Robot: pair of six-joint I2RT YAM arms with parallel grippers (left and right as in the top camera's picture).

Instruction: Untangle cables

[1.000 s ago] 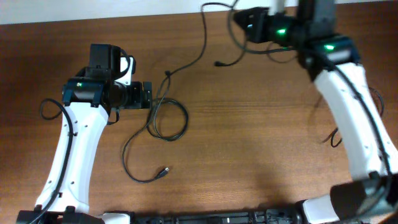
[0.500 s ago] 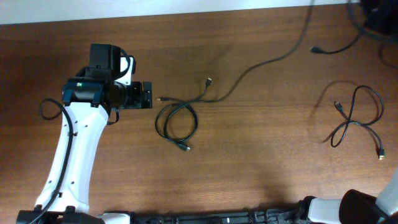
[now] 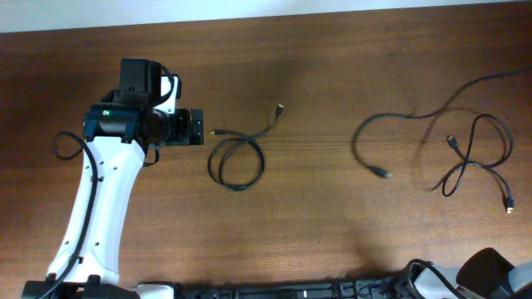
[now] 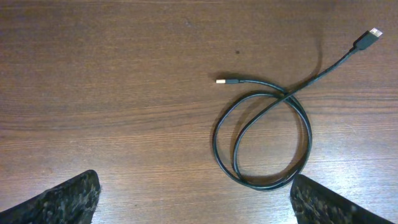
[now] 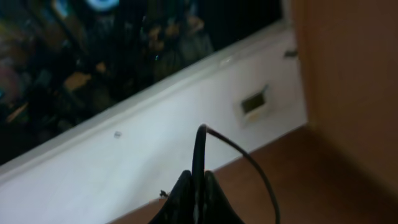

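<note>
Cables, three thin black ones, show over the brown wooden worktop. The coiled cable lies flat just to the right of the left claw, apart from it. It is wound into a double loop that crosses itself at the top. Its near plug, light-tipped, points toward the claw, and its other end runs up and right to the far plug.

In the left wrist view the same coil sits ahead and to the right of centre. The left claw has its fingers spread to the bottom corners, as wide as they go, and it grips nothing.

The looped cable lies near the right edge in a loose figure-eight, well apart from the coil, with a small plug at each end.

Between them the long cable looks faint and blurred. It sweeps in from the right edge, arcs left and curls down to its free end. I cannot tell whether it touches the wood.

The right claw shows only in its own wrist camera, with its fingers pressed fully together. They pinch a thin black cable, seemingly the long cable, which rises from between them and bends down to the right. Behind it are a blurred white wall and dark glass.
</note>
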